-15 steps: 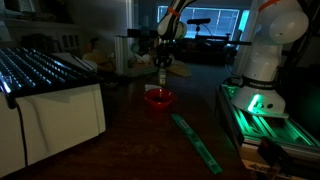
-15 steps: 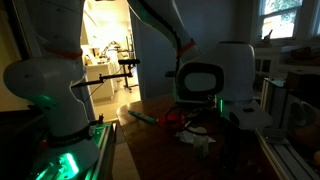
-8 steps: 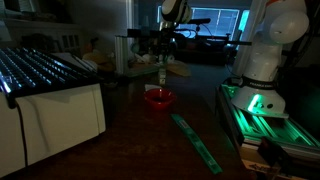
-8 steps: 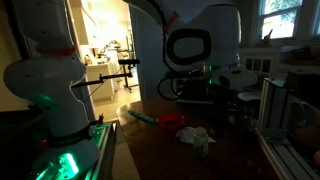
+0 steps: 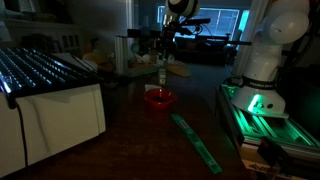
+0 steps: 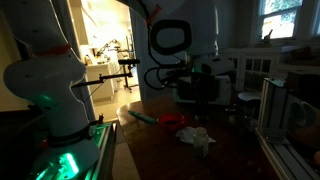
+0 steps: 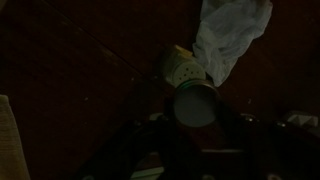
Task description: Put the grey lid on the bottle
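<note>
The bottle [image 5: 163,72] stands upright on the dark table behind the red bowl [image 5: 158,98]. In the wrist view I look down on it: its pale green body [image 7: 181,66] runs up and left from the round grey lid [image 7: 195,105], which my gripper holds above it. My gripper [image 5: 166,52] hangs straight above the bottle. In the wrist view the dark fingers [image 7: 197,128] stand close on either side of the lid and seem shut on it. In an exterior view the bottle is in plain sight, and the gripper [image 6: 203,88] is a dark mass.
A crumpled white cloth [image 7: 230,35] lies just beyond the bottle, also in an exterior view [image 6: 197,137]. The red bowl [image 6: 172,120] sits beside it. A long green strip [image 5: 195,142] lies nearer the front. A white rack [image 5: 50,100] stands at the side. The robot base [image 5: 265,60] glows green.
The upper arm and wrist have swung up and sideways. The gripper has turned more upright and has come over the bottle. Bowl, cloth and strip have not moved.
</note>
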